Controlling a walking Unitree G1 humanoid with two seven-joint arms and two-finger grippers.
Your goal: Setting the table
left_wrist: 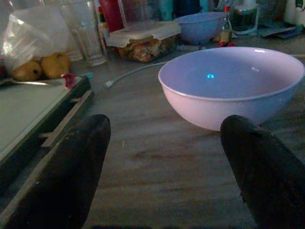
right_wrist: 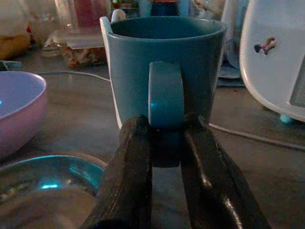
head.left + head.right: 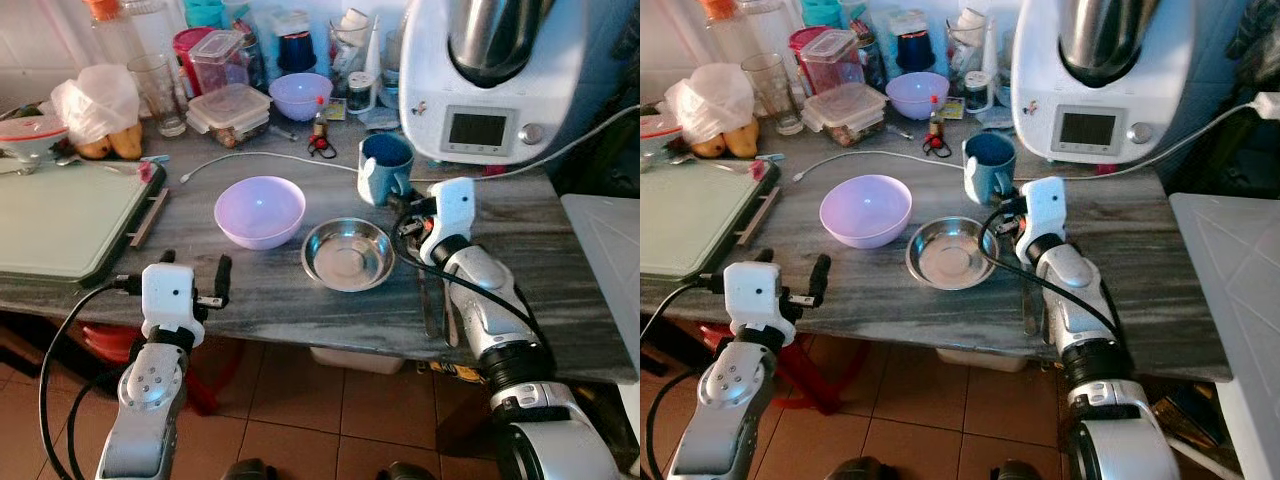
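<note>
A blue mug is held upright just above the grey counter, just behind a steel bowl. My right gripper is shut on the mug's handle, its fingers pinching it from both sides. A lilac plastic bowl sits to the left of the steel bowl. My left gripper is open at the counter's front edge, a little short of the lilac bowl, with nothing between its fingers.
A large white kitchen machine stands behind the mug. A white cable runs across the counter. A green board lies at the left. Jars, containers, a glass and a second lilac bowl crowd the back.
</note>
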